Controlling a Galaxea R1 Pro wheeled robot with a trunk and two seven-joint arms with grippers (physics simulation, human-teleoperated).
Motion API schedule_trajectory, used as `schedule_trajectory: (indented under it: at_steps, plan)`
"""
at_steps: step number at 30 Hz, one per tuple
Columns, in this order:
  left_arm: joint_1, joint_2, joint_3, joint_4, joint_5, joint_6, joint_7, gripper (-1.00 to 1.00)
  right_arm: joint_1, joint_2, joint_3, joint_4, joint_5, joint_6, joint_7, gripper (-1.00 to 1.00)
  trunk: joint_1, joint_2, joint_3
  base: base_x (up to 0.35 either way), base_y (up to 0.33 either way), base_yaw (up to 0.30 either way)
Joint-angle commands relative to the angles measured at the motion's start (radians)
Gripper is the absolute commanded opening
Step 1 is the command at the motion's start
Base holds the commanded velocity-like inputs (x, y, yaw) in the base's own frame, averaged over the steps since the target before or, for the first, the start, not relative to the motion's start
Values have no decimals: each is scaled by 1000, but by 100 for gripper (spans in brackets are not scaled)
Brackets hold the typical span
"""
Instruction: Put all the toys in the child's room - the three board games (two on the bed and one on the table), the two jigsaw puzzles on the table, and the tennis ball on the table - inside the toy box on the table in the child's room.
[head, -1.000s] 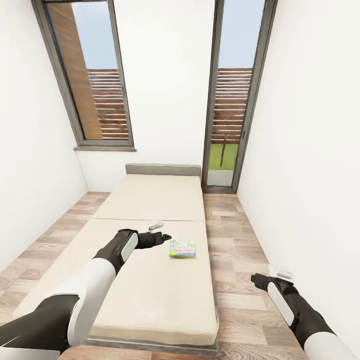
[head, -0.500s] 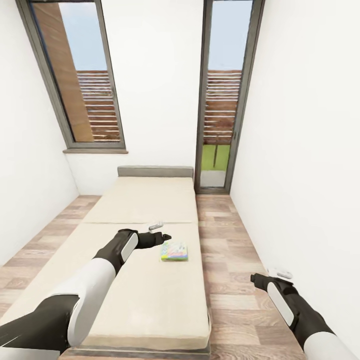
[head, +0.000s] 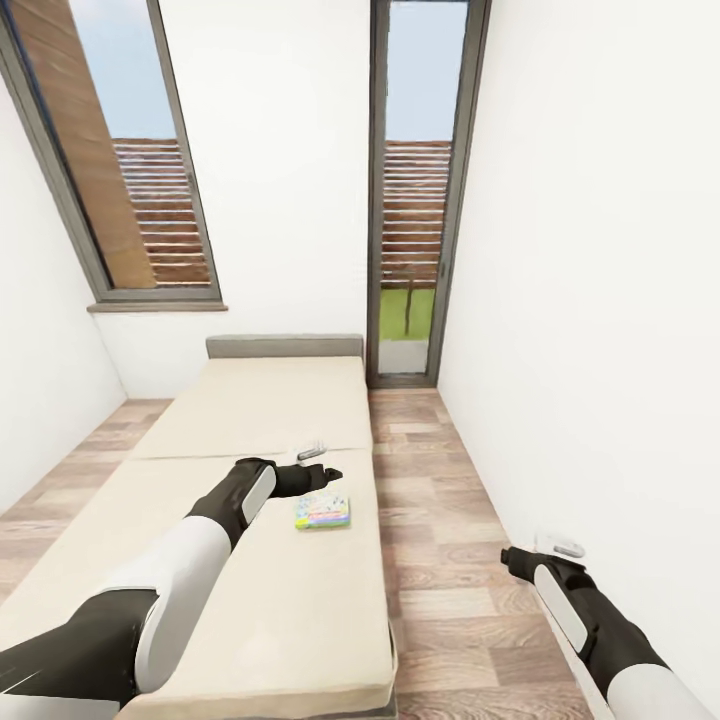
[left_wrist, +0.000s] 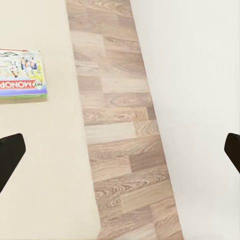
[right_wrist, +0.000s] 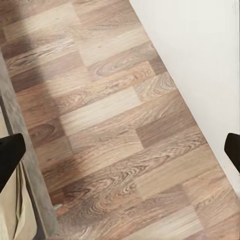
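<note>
One board game (head: 322, 512), a flat box with a green and white cartoon cover, lies on the beige mattress of the bed (head: 270, 410) near its right edge. It also shows in the left wrist view as the board game (left_wrist: 20, 74). My left gripper (head: 322, 462) hovers open just beyond the box, above the mattress, holding nothing. In its own camera the left gripper (left_wrist: 120, 152) has its fingers spread wide. My right gripper (head: 538, 550) hangs open and empty over the wooden floor beside the white wall, and the right gripper (right_wrist: 120, 150) looks down on the planks.
A strip of wooden floor (head: 430, 480) runs between the bed and the right wall (head: 600, 350). A glass door (head: 415, 200) stands at the far end and a window (head: 120, 180) at the left. The bed's grey frame (right_wrist: 15, 115) edges the floor.
The whole picture has shifted left, so the camera has moved. Both arms keep their pose. The game box now lies closer under my left gripper.
</note>
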Motion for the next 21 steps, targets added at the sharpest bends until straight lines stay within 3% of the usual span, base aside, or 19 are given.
schedule_trajectory:
  at_steps: [1, 7, 21]
  plan:
    - [-1, -1, 6, -1, 3, 8, -1, 100, -1, -1, 7, -1, -10, 2, -10, 100, 1, -2, -2, 65, -210, -57]
    - [-1, -1, 6, -1, 3, 8, -1, 100, -1, 0, 10, -1, -10, 2, -10, 100, 1, -2, -2, 71, -160, -21]
    - [-1, 1, 8, -1, 3, 8, -1, 100, 0, 5, 13, -1, -9, 2, -10, 100, 1, -2, -2, 101, -15, -2]
